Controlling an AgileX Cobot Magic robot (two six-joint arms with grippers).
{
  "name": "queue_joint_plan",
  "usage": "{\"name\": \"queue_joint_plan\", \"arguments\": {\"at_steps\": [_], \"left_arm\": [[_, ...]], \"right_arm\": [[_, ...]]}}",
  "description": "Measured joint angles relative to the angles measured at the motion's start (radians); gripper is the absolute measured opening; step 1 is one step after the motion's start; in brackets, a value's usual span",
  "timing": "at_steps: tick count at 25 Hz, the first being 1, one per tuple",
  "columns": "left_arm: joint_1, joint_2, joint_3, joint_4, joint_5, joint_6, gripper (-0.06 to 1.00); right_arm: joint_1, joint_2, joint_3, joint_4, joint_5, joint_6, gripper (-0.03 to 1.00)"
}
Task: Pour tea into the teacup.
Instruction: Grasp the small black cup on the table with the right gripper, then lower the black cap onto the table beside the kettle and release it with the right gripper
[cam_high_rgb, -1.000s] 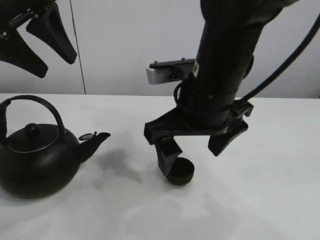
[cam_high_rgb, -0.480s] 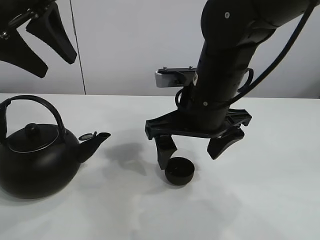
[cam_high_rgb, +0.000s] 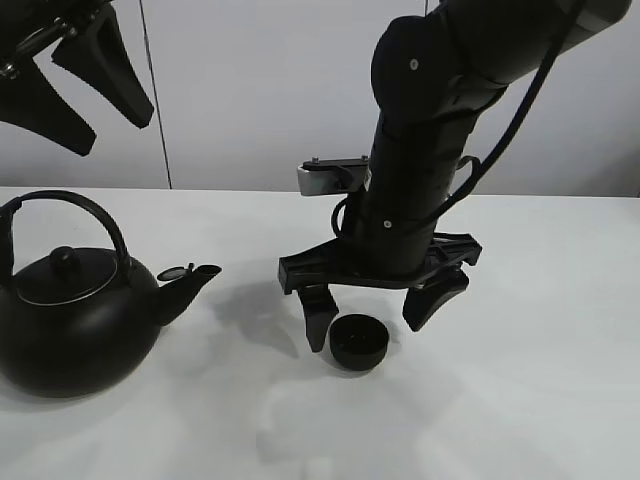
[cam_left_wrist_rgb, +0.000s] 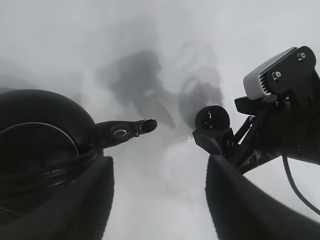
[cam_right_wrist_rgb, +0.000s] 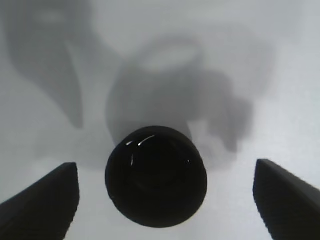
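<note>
**Status: Teacup Between Spread Jaws, Kettle on Desk**

The left end effector (cam_left_wrist_rgb: 157, 200) hangs high above the left side of the white desk (cam_high_rgb: 520, 400), jaws spread and holding nothing. Below it, the black kettle (cam_high_rgb: 70, 310) stands upright, spout pointing towards the middle of the desk. Right of the spout and well apart from it, the teacup (cam_high_rgb: 359, 342) sits upright on the desk. The right end effector (cam_high_rgb: 366, 335) hovers over the teacup, jaws spread wide, one finger either side, touching neither.

No writing, label, brand, number or sign can be read on anything in view.
</note>
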Motion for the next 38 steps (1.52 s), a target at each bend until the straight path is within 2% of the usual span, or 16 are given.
{"name": "queue_joint_plan", "arguments": {"at_steps": [10,12,16,17,21,28,34,38], "left_arm": [[0.0,0.0,0.0,0.0,0.0,0.0,0.4],[0.0,0.0,0.0,0.0,0.0,0.0,0.4],[0.0,0.0,0.0,0.0,0.0,0.0,0.4],[0.0,0.0,0.0,0.0,0.0,0.0,0.4],[0.0,0.0,0.0,0.0,0.0,0.0,0.4],[0.0,0.0,0.0,0.0,0.0,0.0,0.4],[0.0,0.0,0.0,0.0,0.0,0.0,0.4],[0.0,0.0,0.0,0.0,0.0,0.0,0.4]], "right_arm": [[-0.001,0.037,-0.002,0.003,0.04,0.0,0.65],[-0.002,0.037,-0.016,0.008,0.057,0.0,0.6],[-0.002,0.037,-0.059,0.015,0.078,0.0,0.41],[-0.002,0.037,-0.069,0.015,0.08,0.001,0.4],[-0.002,0.037,-0.099,0.015,0.1,0.001,0.4],[0.019,0.037,-0.16,0.023,0.19,-0.006,0.4],[0.09,0.037,-0.206,0.028,0.156,-0.019,0.4],[0.105,0.045,-0.208,0.03,0.12,-0.019,0.4]]}}
